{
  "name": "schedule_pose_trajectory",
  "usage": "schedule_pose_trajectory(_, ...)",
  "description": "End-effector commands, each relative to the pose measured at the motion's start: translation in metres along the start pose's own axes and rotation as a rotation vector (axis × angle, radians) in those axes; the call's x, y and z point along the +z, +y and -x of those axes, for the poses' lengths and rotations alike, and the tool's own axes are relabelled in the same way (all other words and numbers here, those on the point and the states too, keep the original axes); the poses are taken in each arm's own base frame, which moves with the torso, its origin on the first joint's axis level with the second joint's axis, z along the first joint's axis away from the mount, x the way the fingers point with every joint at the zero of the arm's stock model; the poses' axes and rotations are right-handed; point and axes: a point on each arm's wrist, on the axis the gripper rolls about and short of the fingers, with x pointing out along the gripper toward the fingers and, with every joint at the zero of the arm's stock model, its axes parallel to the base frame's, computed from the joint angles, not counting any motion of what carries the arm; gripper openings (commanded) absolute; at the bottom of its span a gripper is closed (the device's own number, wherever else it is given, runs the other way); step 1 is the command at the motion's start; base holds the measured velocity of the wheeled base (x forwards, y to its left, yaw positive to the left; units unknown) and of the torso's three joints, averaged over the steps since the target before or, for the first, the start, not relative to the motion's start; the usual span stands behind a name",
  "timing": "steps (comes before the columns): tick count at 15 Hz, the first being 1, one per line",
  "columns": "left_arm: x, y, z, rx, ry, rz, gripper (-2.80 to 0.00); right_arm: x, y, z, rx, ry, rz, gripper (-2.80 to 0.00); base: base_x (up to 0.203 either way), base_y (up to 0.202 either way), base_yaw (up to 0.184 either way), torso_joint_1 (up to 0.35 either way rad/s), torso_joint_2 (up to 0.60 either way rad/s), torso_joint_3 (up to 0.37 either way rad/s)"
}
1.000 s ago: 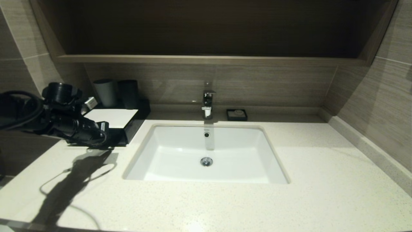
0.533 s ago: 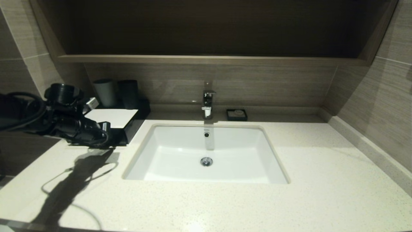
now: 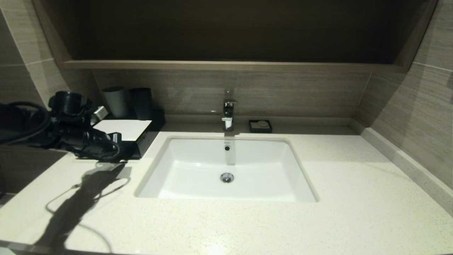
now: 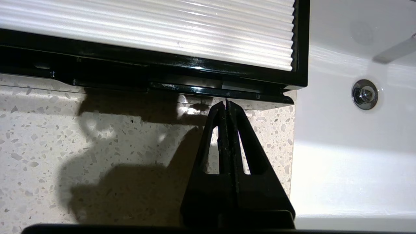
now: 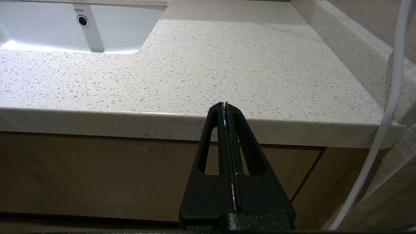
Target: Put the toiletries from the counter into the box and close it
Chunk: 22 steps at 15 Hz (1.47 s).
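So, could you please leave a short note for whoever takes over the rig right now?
Left gripper: shut, empty, tips at the front drawer edge of the box.
Right gripper: shut, empty, parked below the counter edge.
No toiletries visible on the counter or in the sink.
Done: counter looks emptied of them; drawer seems pushed in.
Left: confirm the drawer is fully closed, then withdraw the left arm.
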Motion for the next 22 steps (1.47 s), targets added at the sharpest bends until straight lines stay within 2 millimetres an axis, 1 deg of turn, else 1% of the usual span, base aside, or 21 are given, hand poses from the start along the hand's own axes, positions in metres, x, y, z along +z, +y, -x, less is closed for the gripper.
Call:
schedule_pose_trajectory(1, -0.001, -0.001, 0.007, -0.003, -0.005, 0.000, -2.80, 0.000, 0.000, 0.000, 0.001, 0.003, 0.001, -2.80, 0.000, 0.000, 0.000, 0.000, 0.00, 0.000)
schedule_pose_trajectory(6, -0.012, -0.006, 0.034, -0.002, -0.012, -0.009, -2.80, 0.000, 0.000, 0.000, 0.001, 0.001, 0.001, -2.80, 0.000, 0.000, 0.000, 0.000, 0.00, 0.000)
schedule_pose_trajectory(11, -0.022, -0.014, 0.069, -0.006, -0.052, -0.022, -2.80, 0.000, 0.000, 0.000, 0.001, 0.001, 0.001, -2.80, 0.000, 0.000, 0.000, 0.000, 0.00, 0.000)
schedule_pose_trajectory(14, -0.029, -0.020, 0.100, -0.010, -0.106, -0.038, -2.80, 0.000, 0.000, 0.000, 0.001, 0.002, 0.001, -2.80, 0.000, 0.000, 0.000, 0.000, 0.00, 0.000)
schedule_pose_trajectory(16, -0.041, -0.024, 0.120, -0.031, -0.135, -0.064, -2.80, 0.000, 0.000, 0.000, 0.001, 0.001, 0.001, -2.80, 0.000, 0.000, 0.000, 0.000, 0.00, 0.000)
schedule_pose_trajectory(18, -0.049, -0.029, 0.142, -0.091, -0.183, -0.085, -2.80, 0.000, 0.000, 0.000, 0.001, 0.003, 0.001, -2.80, 0.000, 0.000, 0.000, 0.000, 0.00, 0.000)
schedule_pose_trajectory(20, -0.053, -0.032, 0.157, -0.151, -0.215, -0.097, -2.80, 0.000, 0.000, 0.000, 0.001, 0.002, 0.001, -2.80, 0.000, 0.000, 0.000, 0.000, 0.00, 0.000)
schedule_pose_trajectory(22, -0.065, -0.035, 0.172, -0.168, -0.245, -0.110, -2.80, 0.000, 0.000, 0.000, 0.001, 0.002, 0.001, -2.80, 0.000, 0.000, 0.000, 0.000, 0.00, 0.000)
